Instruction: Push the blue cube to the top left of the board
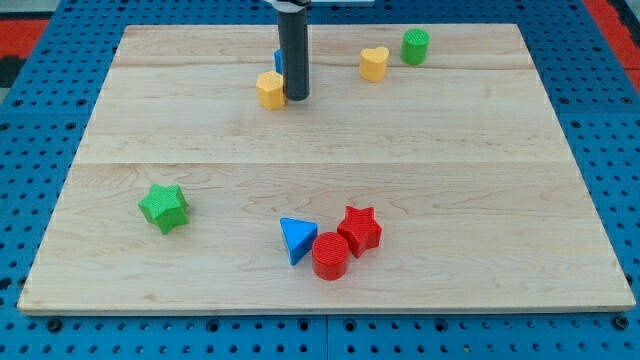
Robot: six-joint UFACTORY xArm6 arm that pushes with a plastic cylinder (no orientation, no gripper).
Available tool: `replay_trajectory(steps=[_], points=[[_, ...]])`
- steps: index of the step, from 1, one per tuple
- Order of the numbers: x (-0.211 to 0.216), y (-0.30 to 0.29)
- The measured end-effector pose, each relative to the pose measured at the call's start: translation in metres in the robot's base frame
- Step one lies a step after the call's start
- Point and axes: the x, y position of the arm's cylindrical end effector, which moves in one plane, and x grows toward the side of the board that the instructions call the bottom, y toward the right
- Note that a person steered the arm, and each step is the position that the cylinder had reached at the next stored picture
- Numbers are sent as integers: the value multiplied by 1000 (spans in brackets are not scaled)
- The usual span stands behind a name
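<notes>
The blue cube is mostly hidden behind my rod: only a thin blue edge shows at the rod's left side, near the top of the table, a little left of its middle. My tip sits just below and right of that blue edge, close enough that I cannot tell whether it touches. The tool is a plain rod, so there is nothing on it to part or close. It stands upright, coming straight down from the view's top.

Just left of my tip lies a yellow block, apparently touching the rod. To the tip's right sit a yellow heart and, further right, a green cylinder.
</notes>
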Motion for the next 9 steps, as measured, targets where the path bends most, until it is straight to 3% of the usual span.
replay_trajectory(steps=[2, 3, 4, 5, 6, 7, 9], points=[[-14, -20], [-25, 38], [-63, 45], [-67, 45], [-30, 45], [-19, 23], [-72, -14]])
